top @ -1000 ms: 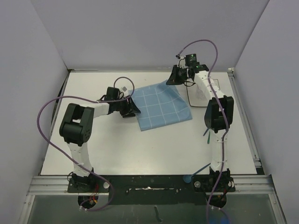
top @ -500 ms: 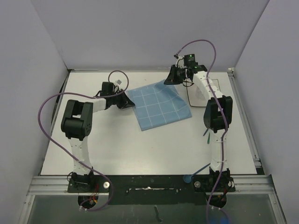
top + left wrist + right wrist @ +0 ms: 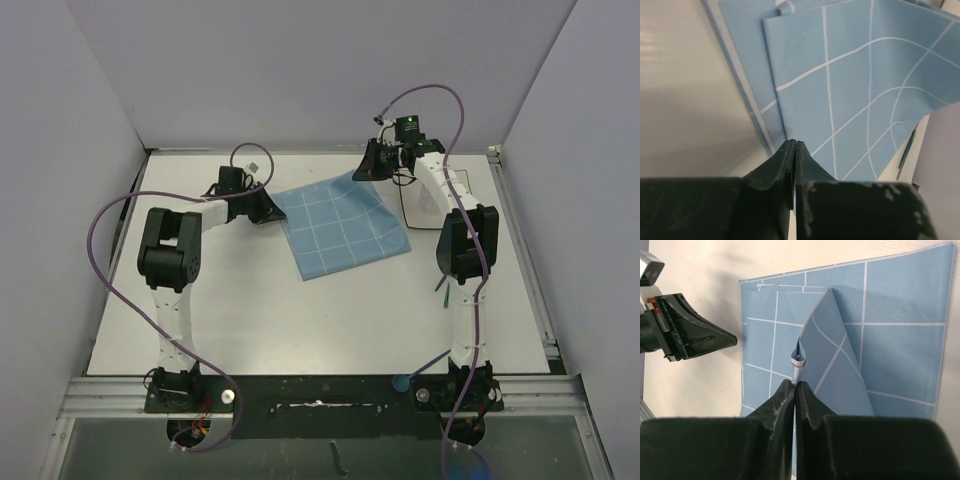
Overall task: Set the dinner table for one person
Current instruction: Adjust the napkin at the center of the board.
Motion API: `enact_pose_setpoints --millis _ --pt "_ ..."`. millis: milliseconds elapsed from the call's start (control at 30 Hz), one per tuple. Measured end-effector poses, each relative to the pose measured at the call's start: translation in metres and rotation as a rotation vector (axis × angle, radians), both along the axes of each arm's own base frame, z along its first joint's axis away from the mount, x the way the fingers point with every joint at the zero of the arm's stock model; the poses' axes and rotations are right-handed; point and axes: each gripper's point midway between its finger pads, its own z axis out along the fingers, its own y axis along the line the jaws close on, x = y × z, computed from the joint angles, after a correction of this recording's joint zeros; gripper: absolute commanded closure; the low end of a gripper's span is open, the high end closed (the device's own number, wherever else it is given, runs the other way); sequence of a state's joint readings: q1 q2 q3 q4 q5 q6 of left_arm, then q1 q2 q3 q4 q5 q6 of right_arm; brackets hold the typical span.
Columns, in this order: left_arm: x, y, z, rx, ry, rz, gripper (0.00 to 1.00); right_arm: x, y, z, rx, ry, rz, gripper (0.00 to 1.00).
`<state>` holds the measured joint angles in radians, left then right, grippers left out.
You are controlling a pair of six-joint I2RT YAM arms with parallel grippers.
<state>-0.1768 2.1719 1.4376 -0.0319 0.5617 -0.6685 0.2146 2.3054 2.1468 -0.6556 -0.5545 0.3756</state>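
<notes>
On dinner table: placemat, perhaps folded

Bare table spans the frame's lower middle, between left arm and right arm. Upper centre is crowded: mat, left gripper at its left, right gripper above.

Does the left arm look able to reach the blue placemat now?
Likely yes: the left gripper sits at the placemat at its left corner, shut just short of its edge, with nothing between them.

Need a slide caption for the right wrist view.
Right tool pinches a raised fold of the blue grid placemat; left tool, closed, points at its edge.
</notes>
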Motion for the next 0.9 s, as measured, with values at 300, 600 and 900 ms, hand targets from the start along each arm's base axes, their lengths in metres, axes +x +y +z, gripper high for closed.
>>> enact_pose_setpoints --millis 300,600,900 --pt "-0.009 0.006 -0.025 0.035 0.084 0.030 1.00 0.000 0.001 0.001 0.002 -0.003 0.002 1.00" --pt "-0.009 0.006 -0.027 0.024 0.112 0.030 1.00 0.006 0.014 0.014 0.077 -0.034 0.046 1.00" --pt "-0.009 0.004 -0.028 -0.003 0.118 0.024 1.00 0.025 0.032 0.029 0.169 -0.074 0.062 1.00"
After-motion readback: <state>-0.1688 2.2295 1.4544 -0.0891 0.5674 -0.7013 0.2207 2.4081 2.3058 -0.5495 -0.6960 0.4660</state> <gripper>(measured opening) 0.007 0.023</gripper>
